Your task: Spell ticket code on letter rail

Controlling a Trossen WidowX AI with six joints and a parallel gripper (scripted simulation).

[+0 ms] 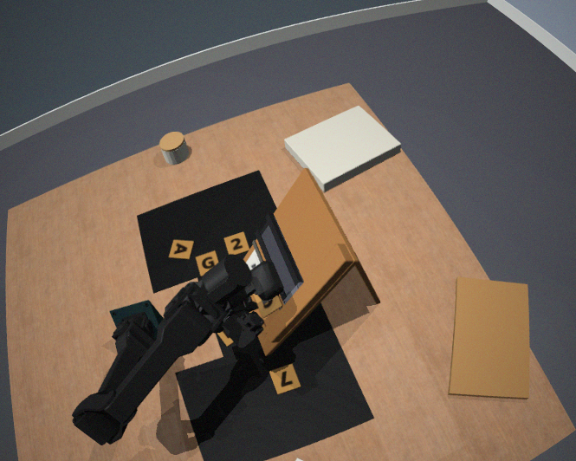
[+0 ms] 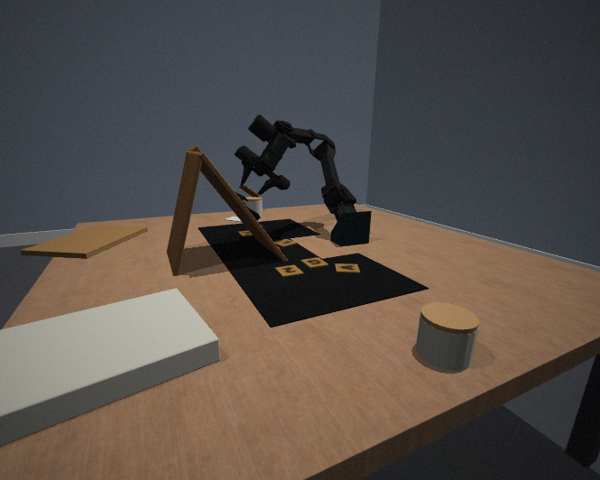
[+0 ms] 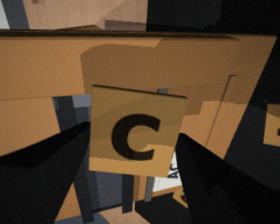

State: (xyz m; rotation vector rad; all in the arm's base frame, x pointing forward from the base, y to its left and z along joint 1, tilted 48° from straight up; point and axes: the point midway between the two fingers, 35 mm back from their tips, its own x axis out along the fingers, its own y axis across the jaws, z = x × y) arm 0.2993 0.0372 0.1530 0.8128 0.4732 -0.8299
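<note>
My gripper (image 3: 134,133) (image 2: 253,188) is shut on a tan tile marked C (image 3: 136,130) (image 1: 269,305). It holds the tile in the air, close to the lower end of the tilted wooden board (image 1: 310,232) (image 2: 223,188) (image 3: 33,72). The board carries a grey rail (image 1: 278,252) (image 3: 80,104) and a white ticket (image 1: 253,260) (image 3: 169,178), mostly hidden, with "AC" showing. Tiles A (image 1: 180,249) (image 2: 347,267), G (image 1: 206,262) (image 2: 314,262) and 2 (image 1: 236,243) (image 2: 289,270) lie on the black mat (image 1: 203,208). Tile 7 (image 1: 284,379) lies on the nearer mat (image 1: 322,401). An edge of one more tile (image 1: 224,339) shows under my arm.
A lidded grey jar (image 1: 172,146) (image 2: 447,335) stands near a table edge. A white flat box (image 1: 342,143) (image 2: 83,350) lies behind the board. A thin tan panel (image 1: 490,336) (image 2: 83,240) lies apart. My arm's teal base (image 1: 134,314) (image 2: 352,226) stands beside the mats.
</note>
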